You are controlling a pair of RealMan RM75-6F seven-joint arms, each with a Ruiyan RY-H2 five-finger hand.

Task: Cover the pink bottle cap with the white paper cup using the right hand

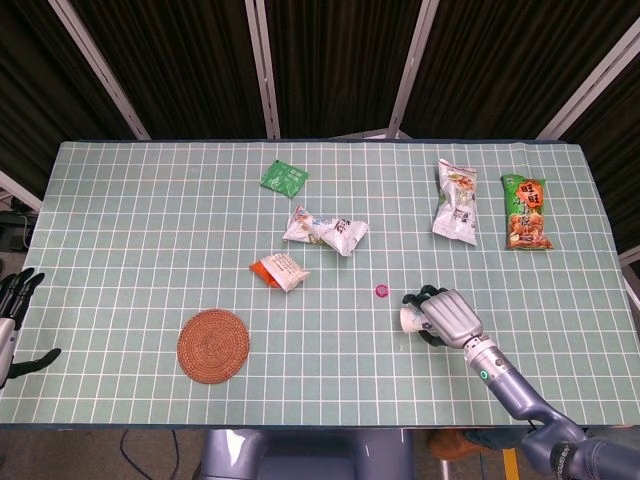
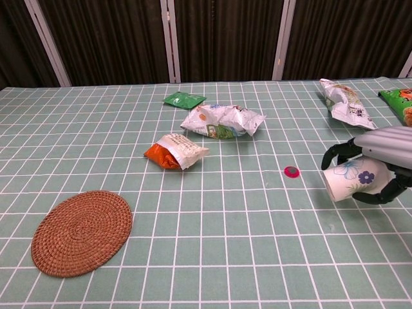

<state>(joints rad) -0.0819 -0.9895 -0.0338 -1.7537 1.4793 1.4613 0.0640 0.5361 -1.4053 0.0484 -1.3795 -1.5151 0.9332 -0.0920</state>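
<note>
Right hand [image 2: 376,164]: fingers wrapped around the paper cup [image 2: 351,179], holding it tilted above the table [image 1: 120,220], mouth facing left.
Bottle cap [image 2: 291,170]: flat on the table near its middle, just left of the cup, apart.
Left hand [image 1: 12,318]: off the left edge, fingers spread, holding nothing.

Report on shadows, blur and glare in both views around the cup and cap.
Chest view: white paper cup and pink bottle cap sharp, soft shadow under the right hand, no glare. Head view: even light, cap tiny but clear.
</note>
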